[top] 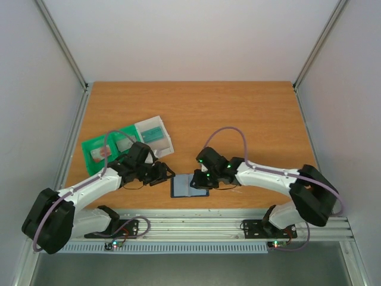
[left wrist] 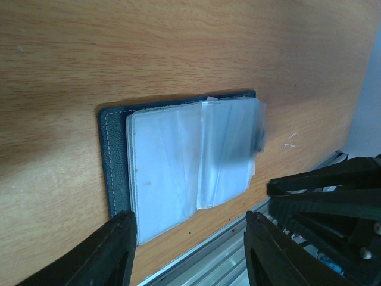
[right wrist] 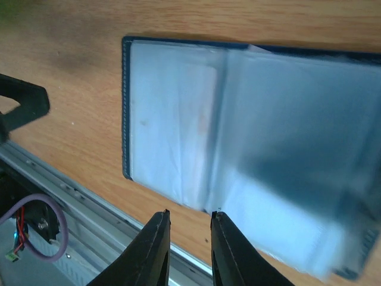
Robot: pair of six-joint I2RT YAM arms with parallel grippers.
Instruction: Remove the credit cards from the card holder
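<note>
Near the front edge of the tabletop (top: 238, 113), midway between the two arms, card holder (top: 189, 186) lies open and flat, dark cover down, clear plastic sleeves facing up. Sleeves look pale and glossy, one leaf partly lifted on the right half; cannot tell if any card sits inside. Right pincer (right wrist: 189, 215) hovers over the holder, fingers almost together with only a thin slit between; cannot tell if they pinch a sleeve or nothing. Left pincer (left wrist: 190, 220) sits just beside the holder's left side, fingers well apart, nothing between them, the holder's near corner showing in the gap. Back left, apart from the holder, a white bin (top: 168, 143) holds a teal credit card (top: 152, 134); green bin (top: 89, 148) touches it on the left with a pale item with a red mark inside, too small to identify. Metal rail (top: 208, 225) runs along the front under both bases.
</note>
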